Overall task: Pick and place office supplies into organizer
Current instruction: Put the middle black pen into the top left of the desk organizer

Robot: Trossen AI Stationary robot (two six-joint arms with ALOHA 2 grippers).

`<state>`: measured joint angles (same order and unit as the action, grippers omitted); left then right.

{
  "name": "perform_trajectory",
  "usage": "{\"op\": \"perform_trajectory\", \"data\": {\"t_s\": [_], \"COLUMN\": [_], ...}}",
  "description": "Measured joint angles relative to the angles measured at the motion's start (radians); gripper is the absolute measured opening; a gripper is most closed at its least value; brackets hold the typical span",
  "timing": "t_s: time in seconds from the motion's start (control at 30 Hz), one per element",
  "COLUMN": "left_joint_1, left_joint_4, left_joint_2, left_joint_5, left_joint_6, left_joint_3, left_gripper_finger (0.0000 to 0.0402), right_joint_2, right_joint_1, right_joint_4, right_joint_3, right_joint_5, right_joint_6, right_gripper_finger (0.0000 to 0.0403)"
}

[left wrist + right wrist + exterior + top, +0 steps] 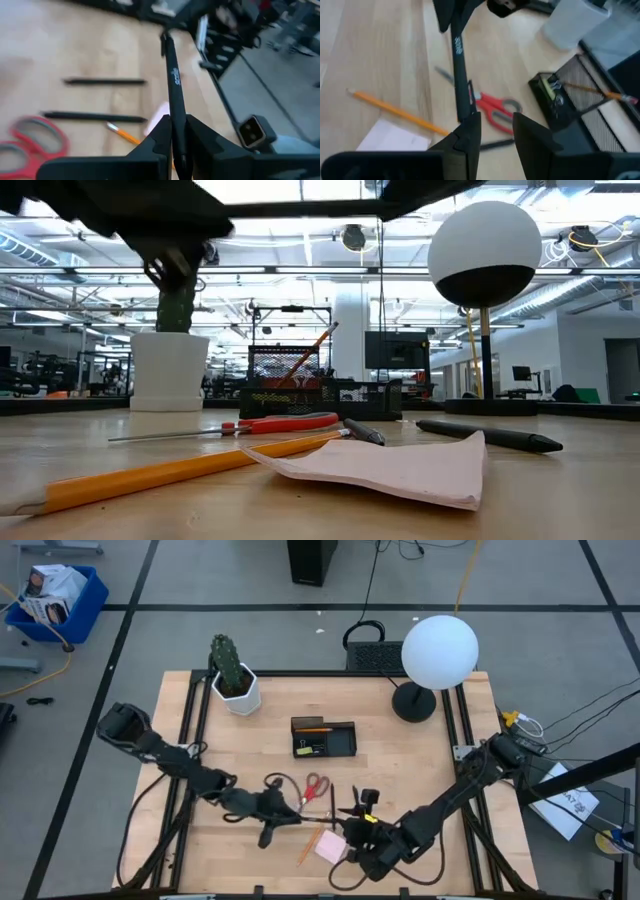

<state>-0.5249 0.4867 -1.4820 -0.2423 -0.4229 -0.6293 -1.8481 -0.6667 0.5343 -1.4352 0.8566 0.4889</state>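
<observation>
A black pen is held level above the table's front, its long axis running left to right, clamped at one end by the left gripper. Its other end lies against one finger of the right gripper, whose jaws stand partly apart.

Red scissors cut off at the left wrist view's edge; organizer contents too small to identify; room behind blurred

I see a pen between my right end effector and the left one, above scissors.
</observation>
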Motion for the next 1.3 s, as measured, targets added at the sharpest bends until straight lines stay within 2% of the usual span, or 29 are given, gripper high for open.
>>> {"op": "perform_trajectory", "data": {"t_s": [0.13, 0.3, 0.43, 0.6, 0.67, 0.77, 0.87, 0.97, 1.07, 1.17, 1.3], "left_joint_1": [-0.053, -0.09, -0.121, -0.14, -0.139, -0.139, -0.139, -0.139, -0.139, -0.139, -0.131], "left_joint_4": [0.014, 0.095, 0.265, 0.521, 0.587, 0.63, 0.64, 0.651, 0.669, 0.692, 0.7], "left_joint_2": [0.072, 0.16, 0.195, 0.208, 0.208, 0.208, 0.208, 0.208, 0.208, 0.208, 0.208], "left_joint_5": [-0.164, -0.23, -0.269, -0.309, -0.309, -0.309, -0.309, -0.309, -0.31, -0.338, -0.344], "left_joint_6": [0.029, -0.017, -0.046, -0.03, -0.027, -0.012, 0.01, 0.019, 0.022, 0.038, 0.056], "left_joint_3": [0.052, 0.172, 0.289, 0.404, 0.429, 0.438, 0.426, 0.422, 0.422, 0.421, 0.421], "left_gripper_finger": [0.0037, 0.0037, 0.0036, 0.0036, 0.0036, 0.0036, 0.0036, 0.0036, 0.0036, 0.0036, 0.0036], "right_joint_2": [0.0, -0.001, 0.001, -0.012, -0.02, -0.023, -0.023, -0.033, -0.057, -0.061, -0.064], "right_joint_1": [0.005, -0.003, -0.009, 0.002, 0.011, 0.04, 0.103, 0.188, 0.26, 0.302, 0.315], "right_joint_4": [-0.089, -0.117, -0.187, -0.325, -0.463, -0.809, -1.261, -1.677, -1.974, -2.038, -1.934], "right_joint_3": [0.044, 0.056, 0.056, 0.06, 0.108, 0.244, 0.418, 0.571, 0.658, 0.668, 0.622], "right_joint_5": [0.042, 0.157, 0.215, 0.208, 0.228, 0.23, 0.075, -0.191, -0.413, -0.49, -0.495], "right_joint_6": [-0.04, -0.066, -0.104, -0.102, -0.094, -0.153, -0.211, -0.203, -0.183, -0.153, -0.168], "right_gripper_finger": [0.0104, 0.0093, 0.0082, 0.0071, 0.0066, 0.0058, 0.0056, 0.0055, 0.0058, 0.0071, 0.0106]}}
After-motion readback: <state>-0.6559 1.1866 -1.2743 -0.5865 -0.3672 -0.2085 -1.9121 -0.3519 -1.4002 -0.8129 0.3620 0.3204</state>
